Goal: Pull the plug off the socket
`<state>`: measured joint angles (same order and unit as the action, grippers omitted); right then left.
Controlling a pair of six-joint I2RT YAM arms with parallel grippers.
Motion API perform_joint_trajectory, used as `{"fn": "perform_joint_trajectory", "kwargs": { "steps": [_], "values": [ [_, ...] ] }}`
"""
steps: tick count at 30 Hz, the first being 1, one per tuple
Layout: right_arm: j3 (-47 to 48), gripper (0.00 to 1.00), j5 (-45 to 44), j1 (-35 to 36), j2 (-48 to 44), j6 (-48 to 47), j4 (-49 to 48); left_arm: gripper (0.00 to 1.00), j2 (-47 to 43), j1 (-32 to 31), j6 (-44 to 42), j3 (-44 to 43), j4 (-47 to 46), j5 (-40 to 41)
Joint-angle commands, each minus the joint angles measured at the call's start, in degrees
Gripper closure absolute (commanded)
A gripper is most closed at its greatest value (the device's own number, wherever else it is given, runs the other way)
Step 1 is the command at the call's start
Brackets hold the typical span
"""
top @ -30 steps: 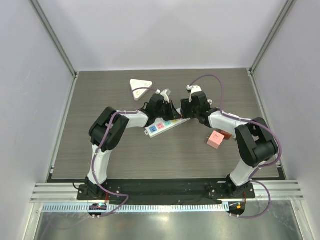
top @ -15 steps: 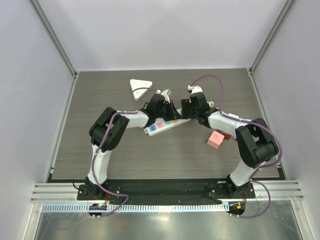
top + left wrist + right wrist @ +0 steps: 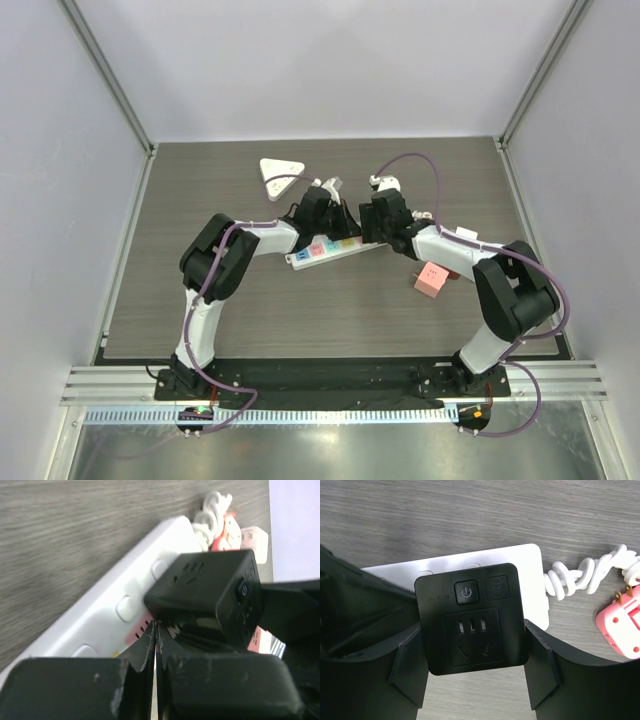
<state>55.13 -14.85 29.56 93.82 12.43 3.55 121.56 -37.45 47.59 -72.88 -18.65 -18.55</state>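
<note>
Presently on view, from above the bench:

- Item: black square adapter plug (image 3: 472,625), hard glossy plastic, with its power button and socket face uppermost. It sits on the cable end of the white plastic power strip (image 3: 520,562), mid-table between the two arms. Whether its pins have begun to leave the socket cannot be told.
- Item: right gripper (image 3: 474,630). Its fingers (image 3: 410,665) are closed against two opposite flat sides of the adapter, clasping it.
- Item: left gripper (image 3: 155,640). The jaws are fully together with nothing between them, and the tips bear down on the strip just beside the adapter's base, seemingly pinning it.
- Handling, by estimate: the adapter looks light and rigid, with smooth sides that may slip under the pads. The socket contacts probably grip the pins stiffly. The strip is light too and would likely rise with the adapter unless held down.
- Hold, by estimate: take it on the flat sides, low toward the base, and pull square to the strip's face, since twisting could bend the pins.
- Sundries: a coiled white cable (image 3: 580,577) at the strip's end, a pink plastic plug (image 3: 620,630) lying loose nearby, a white triangular block (image 3: 283,172) well apart at the back, and the grey wood-grain table (image 3: 241,294).
</note>
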Motion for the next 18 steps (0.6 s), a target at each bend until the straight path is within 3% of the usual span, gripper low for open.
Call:
{"fn": "perform_joint_trajectory", "kwargs": {
  "steps": [1,13,18],
  "values": [
    [4.98,0.99,5.71,3.66,-7.16,2.51,-7.60,1.00,4.39,-0.43,-1.45,0.99,5.47,5.71],
    [6.83,0.99,2.03,4.36,-8.65,0.76,-4.70,1.00,4.04,-0.34,-1.45,1.60,4.60,5.71],
    [5.25,0.99,-5.07,4.28,-13.03,0.05,-3.90,1.00,2.99,-0.25,-1.36,3.01,2.05,4.92]
  ]
}}
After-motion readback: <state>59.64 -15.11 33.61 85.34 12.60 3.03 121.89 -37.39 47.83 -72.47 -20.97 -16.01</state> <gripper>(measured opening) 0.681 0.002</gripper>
